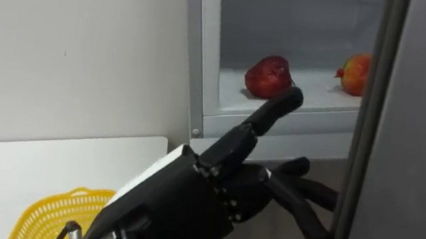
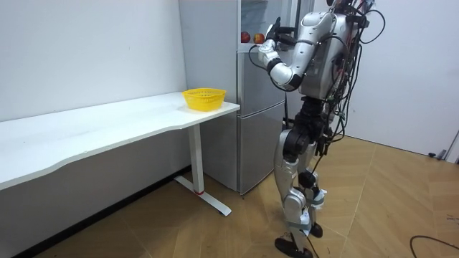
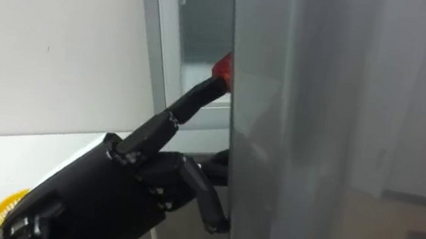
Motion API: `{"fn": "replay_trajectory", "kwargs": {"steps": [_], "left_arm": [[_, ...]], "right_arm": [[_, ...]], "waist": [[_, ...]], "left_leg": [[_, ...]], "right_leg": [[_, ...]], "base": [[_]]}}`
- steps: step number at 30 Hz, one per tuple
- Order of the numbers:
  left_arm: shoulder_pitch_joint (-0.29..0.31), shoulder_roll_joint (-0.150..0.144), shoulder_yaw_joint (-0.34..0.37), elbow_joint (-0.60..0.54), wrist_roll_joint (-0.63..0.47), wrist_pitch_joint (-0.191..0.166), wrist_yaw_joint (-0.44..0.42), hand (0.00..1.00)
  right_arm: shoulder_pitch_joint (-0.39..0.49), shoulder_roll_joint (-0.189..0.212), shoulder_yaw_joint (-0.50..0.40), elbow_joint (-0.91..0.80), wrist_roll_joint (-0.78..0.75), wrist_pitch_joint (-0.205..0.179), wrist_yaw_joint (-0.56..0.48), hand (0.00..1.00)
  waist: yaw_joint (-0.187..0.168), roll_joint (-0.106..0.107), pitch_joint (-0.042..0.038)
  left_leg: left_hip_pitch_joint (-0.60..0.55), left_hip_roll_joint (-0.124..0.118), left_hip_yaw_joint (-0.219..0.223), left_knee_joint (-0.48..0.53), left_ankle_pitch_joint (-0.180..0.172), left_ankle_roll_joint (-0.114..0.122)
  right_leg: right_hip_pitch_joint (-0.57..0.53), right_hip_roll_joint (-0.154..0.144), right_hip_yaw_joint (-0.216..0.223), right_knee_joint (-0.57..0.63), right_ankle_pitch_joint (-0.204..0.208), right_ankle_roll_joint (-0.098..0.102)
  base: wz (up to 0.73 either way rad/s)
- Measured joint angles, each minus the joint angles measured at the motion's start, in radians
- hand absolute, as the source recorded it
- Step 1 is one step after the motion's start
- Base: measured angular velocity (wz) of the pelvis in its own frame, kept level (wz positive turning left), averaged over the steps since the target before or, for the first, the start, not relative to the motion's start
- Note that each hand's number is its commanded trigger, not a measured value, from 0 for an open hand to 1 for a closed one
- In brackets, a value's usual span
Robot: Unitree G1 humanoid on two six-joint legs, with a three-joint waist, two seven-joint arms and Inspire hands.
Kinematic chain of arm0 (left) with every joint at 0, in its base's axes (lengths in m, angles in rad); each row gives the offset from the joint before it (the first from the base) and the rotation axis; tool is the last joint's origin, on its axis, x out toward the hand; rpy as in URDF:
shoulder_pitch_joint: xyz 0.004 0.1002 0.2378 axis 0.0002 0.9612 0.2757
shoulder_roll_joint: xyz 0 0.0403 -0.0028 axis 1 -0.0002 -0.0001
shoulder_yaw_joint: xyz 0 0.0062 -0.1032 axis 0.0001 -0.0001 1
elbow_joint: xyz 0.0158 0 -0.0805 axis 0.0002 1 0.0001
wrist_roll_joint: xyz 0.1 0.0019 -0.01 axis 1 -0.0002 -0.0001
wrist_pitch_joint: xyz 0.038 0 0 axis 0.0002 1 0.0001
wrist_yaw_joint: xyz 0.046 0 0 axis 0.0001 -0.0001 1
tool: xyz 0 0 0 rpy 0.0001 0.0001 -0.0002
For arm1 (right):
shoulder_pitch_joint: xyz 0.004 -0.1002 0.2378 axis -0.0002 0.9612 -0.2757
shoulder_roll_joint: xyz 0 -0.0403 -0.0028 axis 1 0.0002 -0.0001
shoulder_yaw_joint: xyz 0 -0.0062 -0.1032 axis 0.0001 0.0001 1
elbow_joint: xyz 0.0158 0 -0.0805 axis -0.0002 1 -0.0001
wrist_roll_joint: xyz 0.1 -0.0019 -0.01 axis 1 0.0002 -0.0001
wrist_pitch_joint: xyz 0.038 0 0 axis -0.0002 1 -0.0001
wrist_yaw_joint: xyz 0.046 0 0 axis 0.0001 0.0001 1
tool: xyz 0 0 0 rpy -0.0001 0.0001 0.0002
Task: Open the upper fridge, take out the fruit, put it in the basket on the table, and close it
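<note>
1. Lower left corner of the eye views: a yellow plastic basket (image 1: 41, 213) with an open lattice wall stands on a white table (image 1: 23, 164), which runs along a plain white wall (image 1: 69, 39)
2. Lower centre: the robot's left hand (image 1: 187, 205) rises from the bottom edge and slants up and to the right, toward the fridge. It is spread open and clasps nothing
3. One finger (image 1: 279, 107) stretches up and to the right toward the shelf, well apart from the others. Its tip lies against the lower right side of the dark red fruit; I cannot tell whether it actually touches
4. The remaining fingers (image 1: 303, 210) fan out lower down, pointing right. Their tips reach the edge of the fridge door, below the shelf
5. Upper centre: the grey frame of the fridge (image 1: 199, 62) borders the open upper compartment, with a white shelf (image 1: 320, 99) inside
6. On that shelf, near its front edge, sits the dark red fruit (image 1: 266, 77), round and still in the fridge
7. Further right on the same shelf, well apart from the first, sits an orange-red fruit (image 1: 355, 74), partly cut off by the door
8. Right side: the grey fridge door (image 1: 410, 158) stands open, seen edge-on from top to bottom. In the right eye view it hides the compartment except for a red sliver at the fingertip
9. Room view: the robot stands upright on a wooden floor, right of centre, facing the tall grey fridge. The basket sits at the table end just beside the fridge
</note>
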Motion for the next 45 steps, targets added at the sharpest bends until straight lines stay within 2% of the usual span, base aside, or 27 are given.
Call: {"fn": "replay_trajectory", "kwargs": {"steps": [20, 29, 34, 38, 41, 43, 45], "left_arm": [[-0.024, 0.004, 0.000, 0.002, -0.028, 0.000, -0.020, 0.00], [-0.024, 0.003, 0.000, 0.002, -0.029, 0.000, -0.027, 0.00], [-0.050, 0.003, -0.011, 0.002, -0.037, 0.000, -0.018, 0.00], [-0.075, 0.001, -0.041, 0.000, -0.048, 0.000, -0.015, 0.00], [-0.116, 0.001, -0.068, 0.000, -0.051, 0.000, -0.016, 0.00], [-0.126, 0.002, -0.085, 0.000, -0.056, 0.000, -0.019, 0.00], [-0.128, 0.002, -0.095, 0.000, -0.066, -0.001, -0.028, 0.00]], "right_arm": [[-0.006, -0.002, 0.001, -0.001, 0.002, -0.003, -0.005, 0.00], [-0.002, -0.002, 0.003, 0.003, 0.036, -0.003, -0.005, 0.00], [0.006, -0.003, 0.003, -0.002, 0.047, -0.002, -0.003, 0.00], [0.030, -0.003, 0.013, -0.036, 0.049, -0.001, 0.000, 0.00], [0.039, -0.005, 0.013, -0.038, 0.049, -0.001, 0.005, 0.00], [0.039, -0.006, 0.013, -0.043, 0.049, -0.001, 0.010, 0.00], [0.038, -0.010, 0.011, -0.050, 0.050, -0.001, 0.010, 0.00]], "waist": [[-0.003, -0.004, 0.0027], [-0.004, -0.002, 0.0032], [-0.004, -0.002, 0.0032], [-0.005, -0.002, 0.0028], [-0.007, -0.002, 0.0027], [-0.016, -0.003, 0.0025], [-0.034, -0.003, 0.0020]], "left_leg": [[0.003, 0.003, 0.018, -0.002, 0.000, 0.000], [0.006, 0.004, 0.049, -0.001, 0.000, 0.000], [0.002, 0.006, 0.069, -0.002, 0.000, 0.000], [0.002, 0.007, 0.088, -0.001, 0.000, 0.000], [0.001, 0.010, 0.096, -0.002, 0.000, 0.000], [0.001, 0.013, 0.099, -0.003, 0.000, 0.000], [0.001, 0.016, 0.121, -0.003, 0.000, 0.000]], "right_leg": [[0.001, 0.002, 0.016, -0.001, 0.002, -0.002], [-0.005, 0.005, 0.038, -0.001, 0.003, -0.002], [-0.013, 0.005, 0.045, 0.000, 0.003, -0.002], [-0.018, 0.007, 0.068, -0.002, 0.004, -0.002], [-0.020, 0.012, 0.089, -0.002, 0.008, -0.003], [-0.020, 0.016, 0.096, -0.002, 0.013, -0.004], [-0.025, 0.020, 0.117, -0.002, 0.013, -0.005]], "base": [[-0.02], [-0.06], [-0.06], [-0.14], [-0.21], [-0.18], [-0.17]]}}
